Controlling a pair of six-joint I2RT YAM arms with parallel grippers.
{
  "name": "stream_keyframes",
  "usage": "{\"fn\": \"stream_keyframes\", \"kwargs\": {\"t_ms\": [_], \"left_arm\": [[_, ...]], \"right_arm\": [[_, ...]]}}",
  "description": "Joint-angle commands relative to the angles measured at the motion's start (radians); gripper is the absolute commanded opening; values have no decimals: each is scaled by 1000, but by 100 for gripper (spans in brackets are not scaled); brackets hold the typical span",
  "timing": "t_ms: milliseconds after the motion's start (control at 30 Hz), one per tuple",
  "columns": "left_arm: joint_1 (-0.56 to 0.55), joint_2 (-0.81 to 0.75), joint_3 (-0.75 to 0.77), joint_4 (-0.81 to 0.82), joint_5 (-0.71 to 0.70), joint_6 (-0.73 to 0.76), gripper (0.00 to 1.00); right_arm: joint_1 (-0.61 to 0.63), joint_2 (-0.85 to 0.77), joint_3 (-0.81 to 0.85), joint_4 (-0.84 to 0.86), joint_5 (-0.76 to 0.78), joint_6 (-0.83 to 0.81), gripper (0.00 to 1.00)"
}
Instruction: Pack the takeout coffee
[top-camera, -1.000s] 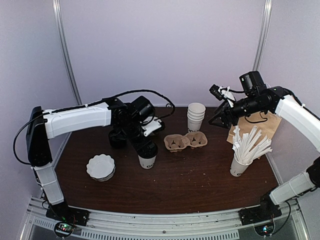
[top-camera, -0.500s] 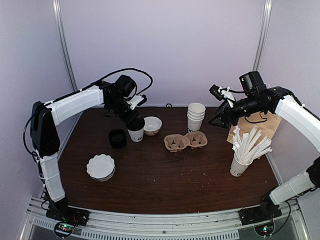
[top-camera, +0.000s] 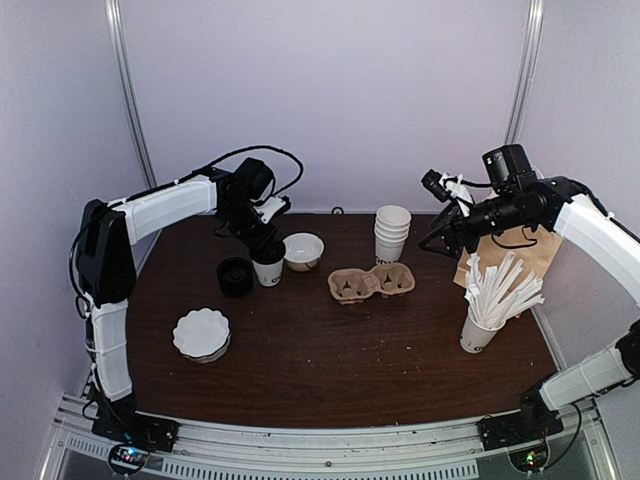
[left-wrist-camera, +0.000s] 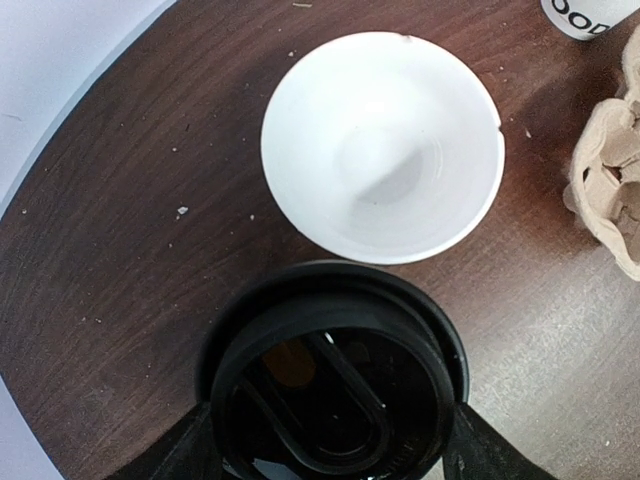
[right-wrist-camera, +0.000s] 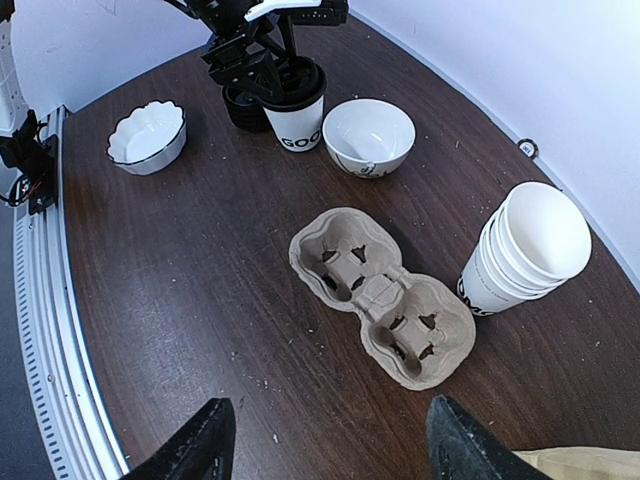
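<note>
The takeout coffee (top-camera: 268, 270) is a white paper cup with dark print and a black lid (left-wrist-camera: 335, 380). It is at the back left of the table, close beside a white bowl (top-camera: 303, 250). My left gripper (top-camera: 262, 248) is shut on it from above, with a finger against each side of the lid. In the right wrist view the takeout coffee (right-wrist-camera: 298, 115) looks upright under the left gripper (right-wrist-camera: 265, 60). My right gripper (right-wrist-camera: 330, 455) is open and holds nothing. It hangs above the table, near a cardboard two-cup carrier (right-wrist-camera: 385, 300).
A stack of white cups (top-camera: 392, 235) stands behind the carrier (top-camera: 371, 283). A cup full of wrapped sticks (top-camera: 480, 330) and a brown paper bag (top-camera: 515, 250) are on the right. A black round object (top-camera: 235, 276) and a scalloped white dish (top-camera: 201, 333) lie on the left.
My left gripper has carried the lidded cup from the table's middle to the back left, beside the white bowl. The right arm has barely moved.
</note>
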Motion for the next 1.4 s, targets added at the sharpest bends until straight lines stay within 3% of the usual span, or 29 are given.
{"fn": "stream_keyframes", "kwargs": {"t_ms": [0, 100, 333, 767, 1033, 1233, 1367], "left_arm": [[19, 22, 32, 46, -1, -9, 78], [19, 20, 30, 45, -3, -9, 85], [19, 2, 38, 25, 16, -9, 90], [4, -201, -13, -22, -37, 48, 93], [-70, -368, -145, 59, 100, 31, 93], [-114, -370, -165, 66, 140, 32, 92], [-118, -365, -168, 65, 161, 32, 92]], "right_arm": [[-9, -27, -15, 14, 8, -4, 69], [-9, -26, -17, 17, 11, -3, 69], [-18, -9, 25, -5, -17, 24, 69], [-61, 39, 236, -174, 219, -23, 66], [-208, 18, 295, -228, 279, -32, 63], [-314, 12, 290, -286, 383, -94, 58], [-390, 7, 282, -312, 355, -101, 55]]}}
